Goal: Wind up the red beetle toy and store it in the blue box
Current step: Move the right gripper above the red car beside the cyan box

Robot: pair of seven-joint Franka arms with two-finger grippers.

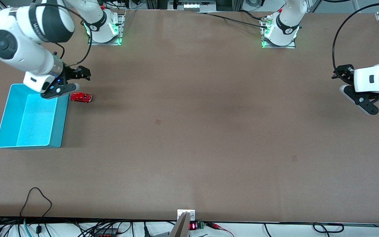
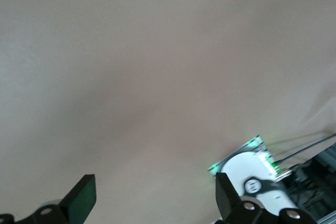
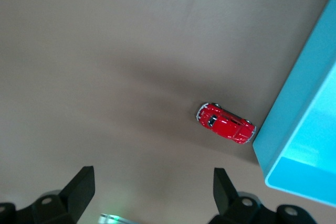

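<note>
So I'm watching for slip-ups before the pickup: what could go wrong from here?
The red beetle toy sits on the table right against the blue box wall, so a finger of the open right gripper could catch the wall or nudge the toy away. It is tiny and glossy, so a grip may slip. The left gripper waits open.

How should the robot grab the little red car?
Probably from straight above, pinching the red beetle toy across its two long sides. It sits on its wheels, narrow across, one end almost against the blue box. The open right gripper is over the box corner beside it; the left gripper waits.
</note>
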